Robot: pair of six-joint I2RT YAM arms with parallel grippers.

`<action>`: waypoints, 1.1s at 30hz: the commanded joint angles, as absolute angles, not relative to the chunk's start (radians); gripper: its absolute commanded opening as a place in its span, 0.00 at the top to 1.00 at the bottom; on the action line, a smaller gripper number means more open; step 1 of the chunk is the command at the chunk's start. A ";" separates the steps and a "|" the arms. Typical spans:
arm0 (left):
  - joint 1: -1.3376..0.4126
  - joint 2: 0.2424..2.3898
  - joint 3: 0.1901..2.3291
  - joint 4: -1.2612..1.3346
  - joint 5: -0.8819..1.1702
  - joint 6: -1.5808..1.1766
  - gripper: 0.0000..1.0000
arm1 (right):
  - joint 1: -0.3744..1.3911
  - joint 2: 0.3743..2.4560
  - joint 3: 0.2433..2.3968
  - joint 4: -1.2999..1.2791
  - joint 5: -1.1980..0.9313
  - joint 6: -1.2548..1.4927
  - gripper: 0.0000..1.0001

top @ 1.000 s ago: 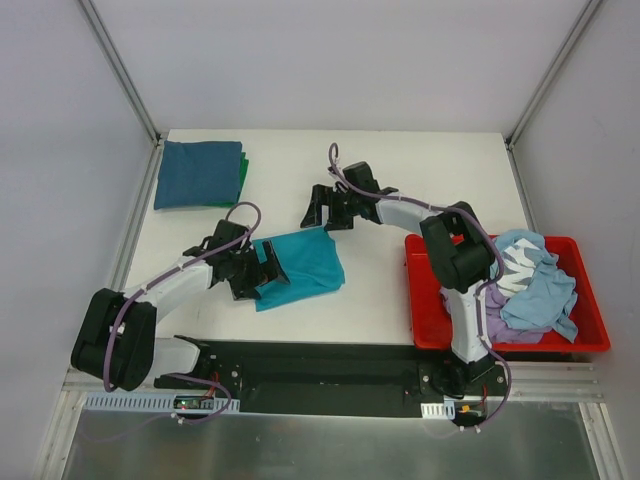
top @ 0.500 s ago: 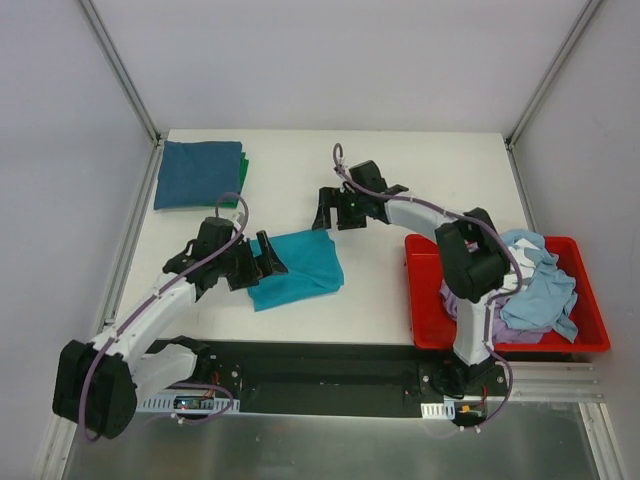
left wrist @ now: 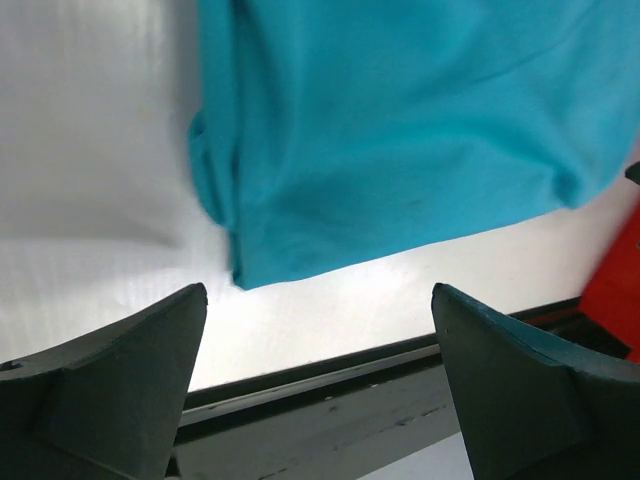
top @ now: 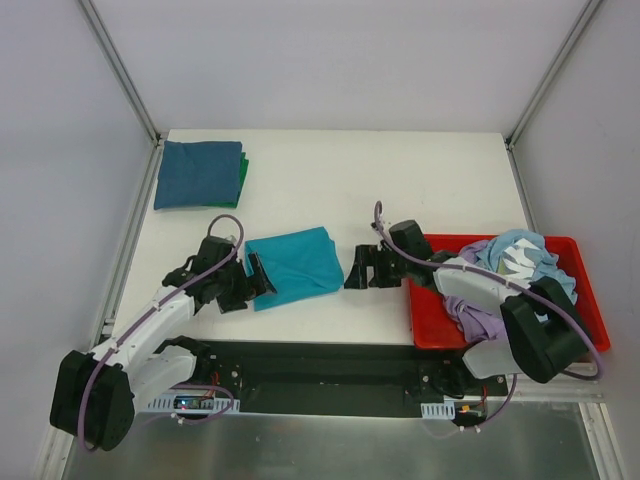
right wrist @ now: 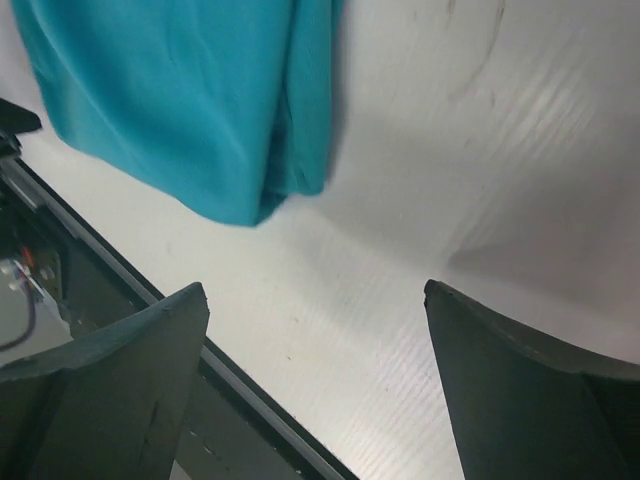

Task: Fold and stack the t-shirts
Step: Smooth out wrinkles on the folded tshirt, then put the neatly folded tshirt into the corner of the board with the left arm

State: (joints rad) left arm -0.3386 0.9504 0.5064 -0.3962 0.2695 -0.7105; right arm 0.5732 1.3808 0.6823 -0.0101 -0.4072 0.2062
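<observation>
A folded teal cotton t-shirt [top: 295, 265] lies flat on the white table [top: 400, 180] just left of the middle of the top view, a soft rectangle tilted a little, its lower edge near the black base strip [top: 320, 365] along the bottom of the frame. The left gripper [top: 252, 280] sits low at the shirt's left edge; in the left wrist view its gripper [left wrist: 317, 292] shows two dark fingers [left wrist: 120, 380] spread wide with only bare table between them, and the teal shirt [left wrist: 400, 130] fills the upper part of that frame, its rolled corner just above the gap. The right gripper [top: 358, 268] rests close to the shirt's right edge without touching it; in the right wrist view this gripper [right wrist: 312, 288] is likewise opened wide and holds nothing, with the teal cloth [right wrist: 190, 100] in the upper left and cut off by the frame edge. At the upper left of the top view a folded dark blue t-shirt [top: 198, 173] lies on a folded green one [top: 243, 175], of which only a thin strip along the right side shows. At the right a red plastic bin [top: 425, 320] holds a loose heap of light blue and lilac shirts [top: 525, 275]; the right arm crosses the bin from its left side to its lower right and hides some of it. Any print on the small circuit boards at the arm bases is too small to read
</observation>
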 commanded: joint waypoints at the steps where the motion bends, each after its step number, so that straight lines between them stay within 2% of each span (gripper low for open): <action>1: -0.331 0.930 0.457 -0.433 0.184 -0.742 0.10 | 0.621 1.403 0.634 0.136 -0.450 0.187 0.10; 3: -0.327 0.943 0.451 -0.431 0.144 -0.750 0.13 | 0.643 1.448 0.650 0.167 -0.459 0.151 0.17; 8: -0.314 0.994 0.454 -0.399 0.158 -0.744 0.14 | 0.681 1.552 0.722 0.189 -0.477 0.164 0.20; 10: -0.314 1.014 0.443 -0.374 0.161 -0.750 0.17 | 0.689 1.568 0.738 0.192 -0.471 0.178 0.20; 12: -0.314 1.040 0.445 -0.357 0.172 -0.750 0.25 | 0.692 1.578 0.744 0.190 -0.446 0.201 0.25; 15: -0.314 1.086 0.446 -0.325 0.181 -0.752 0.39 | 0.690 1.592 0.749 0.189 -0.405 0.233 0.38; 23: -0.314 1.192 0.459 -0.305 0.181 -0.756 0.71 | 0.690 1.617 0.753 0.124 -0.360 0.278 0.90; 25: -0.314 1.204 0.451 -0.307 0.170 -0.764 0.86 | 0.692 1.624 0.752 0.103 -0.356 0.276 0.97; 27: -0.314 1.216 0.443 -0.305 0.170 -0.762 1.00 | 0.690 1.632 0.750 0.081 -0.345 0.278 1.00; 33: -0.295 1.243 0.425 -0.333 0.149 -0.765 1.00 | 0.689 1.621 0.738 0.014 -0.240 0.262 1.00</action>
